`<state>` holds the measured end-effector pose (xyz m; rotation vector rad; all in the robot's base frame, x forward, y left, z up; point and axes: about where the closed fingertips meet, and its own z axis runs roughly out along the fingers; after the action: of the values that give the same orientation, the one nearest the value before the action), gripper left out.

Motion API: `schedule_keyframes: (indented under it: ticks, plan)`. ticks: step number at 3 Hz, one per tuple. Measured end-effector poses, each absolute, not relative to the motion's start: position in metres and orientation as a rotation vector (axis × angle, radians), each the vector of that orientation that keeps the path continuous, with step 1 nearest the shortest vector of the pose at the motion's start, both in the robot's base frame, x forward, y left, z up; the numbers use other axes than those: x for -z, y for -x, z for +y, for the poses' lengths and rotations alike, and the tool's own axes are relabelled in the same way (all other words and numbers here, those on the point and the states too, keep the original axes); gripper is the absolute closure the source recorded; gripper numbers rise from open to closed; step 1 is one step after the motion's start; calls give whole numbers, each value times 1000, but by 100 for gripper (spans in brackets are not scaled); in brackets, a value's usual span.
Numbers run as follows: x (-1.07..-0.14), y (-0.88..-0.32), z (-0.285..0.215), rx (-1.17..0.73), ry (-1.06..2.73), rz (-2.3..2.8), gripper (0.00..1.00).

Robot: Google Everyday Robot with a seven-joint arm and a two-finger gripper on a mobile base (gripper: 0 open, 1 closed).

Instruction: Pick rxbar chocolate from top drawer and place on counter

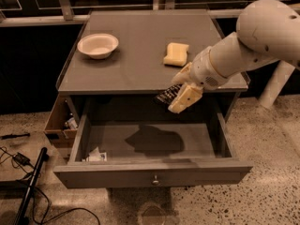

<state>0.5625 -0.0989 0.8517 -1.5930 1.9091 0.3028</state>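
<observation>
My gripper (177,92) is shut on the rxbar chocolate (167,95), a flat black wrapper bar with white print. It holds the bar in the air above the open top drawer (152,176), level with the counter's front edge. The counter (136,55) is a flat grey top with a clear raised rim. The drawer is pulled fully out, with a small round knob on its front panel. My white arm reaches in from the right.
A white bowl (97,45) sits at the counter's back left and a yellow sponge (175,54) at its right. A small white paper scrap (96,155) lies in the drawer's front left corner. A brown cardboard box (60,121) stands left of the cabinet. Cables lie on the floor at left.
</observation>
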Motion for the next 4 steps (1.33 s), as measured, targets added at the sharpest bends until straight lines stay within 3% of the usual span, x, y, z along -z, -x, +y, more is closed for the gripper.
schedule_keyframes:
  ticks: [4]
  plan:
    - [-858,-645,-38,-299,1686,1846,100]
